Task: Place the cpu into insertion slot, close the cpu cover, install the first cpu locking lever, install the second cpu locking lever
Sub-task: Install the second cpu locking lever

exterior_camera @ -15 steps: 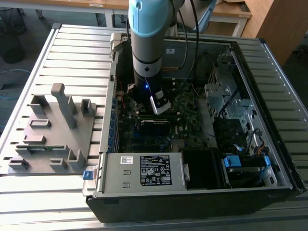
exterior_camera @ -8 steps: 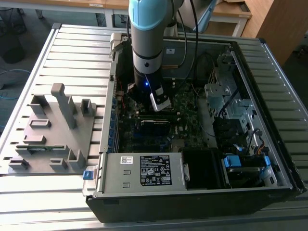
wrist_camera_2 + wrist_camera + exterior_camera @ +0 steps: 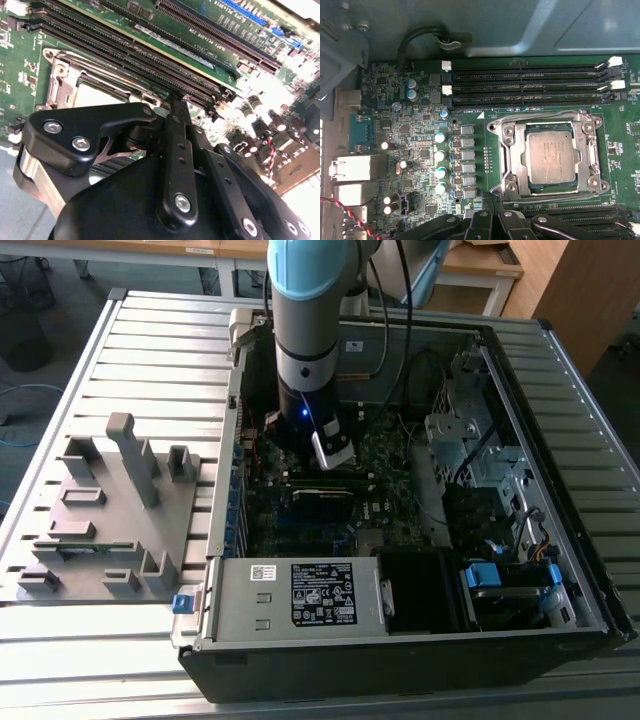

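Observation:
The cpu [image 3: 552, 157], a flat grey-brown square chip, lies in the insertion slot [image 3: 593, 188] on the green board. The silver cpu cover [image 3: 520, 150] lies flat around it, with the chip showing through its cut-out centre. In the second wrist view the cpu [image 3: 97, 92] and cover [image 3: 62, 85] sit just beyond the black linkage of my gripper [image 3: 172, 100]. The gripper [image 3: 492, 215] hovers beside the socket's edge, close above the board. In the exterior view the arm reaches down into the open computer case, with the gripper [image 3: 335, 455] over the board. I cannot tell how the locking levers stand.
Long black memory slots [image 3: 525, 85] run along the far side of the socket, and more [image 3: 150, 55] lie close to the gripper. Capacitors [image 3: 440, 155] stand beside it. The case walls [image 3: 215, 530], a power supply [image 3: 300, 595] and drive bays [image 3: 470, 440] hem the board in. A grey fixture [image 3: 110, 520] lies on the exterior view's left.

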Controlling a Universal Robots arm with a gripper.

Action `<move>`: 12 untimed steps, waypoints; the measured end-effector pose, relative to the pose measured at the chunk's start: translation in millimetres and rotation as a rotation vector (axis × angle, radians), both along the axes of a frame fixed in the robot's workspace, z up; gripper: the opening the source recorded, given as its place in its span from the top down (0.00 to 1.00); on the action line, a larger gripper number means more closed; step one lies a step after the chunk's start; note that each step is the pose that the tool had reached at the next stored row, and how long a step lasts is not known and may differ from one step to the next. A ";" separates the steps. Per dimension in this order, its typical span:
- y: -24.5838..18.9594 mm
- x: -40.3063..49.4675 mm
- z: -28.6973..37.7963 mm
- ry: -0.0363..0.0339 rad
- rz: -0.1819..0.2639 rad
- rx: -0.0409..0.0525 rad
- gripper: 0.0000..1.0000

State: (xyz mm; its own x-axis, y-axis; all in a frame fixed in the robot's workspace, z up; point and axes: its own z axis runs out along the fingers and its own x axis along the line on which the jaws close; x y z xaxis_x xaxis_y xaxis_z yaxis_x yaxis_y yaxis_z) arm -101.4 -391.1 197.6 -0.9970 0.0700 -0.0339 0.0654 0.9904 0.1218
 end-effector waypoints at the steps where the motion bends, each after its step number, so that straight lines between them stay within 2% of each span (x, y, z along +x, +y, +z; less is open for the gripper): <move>1: 0.0 0.0 1.5 0.0000 0.000 0.0000 0.90; 5: 0.0 0.0 9.1 0.0001 0.000 -0.0003 0.90; 9: 0.1 2.3 9.6 0.0000 0.000 -0.0012 0.90; 12: 0.1 9.9 9.5 0.0001 -0.001 -0.0012 0.90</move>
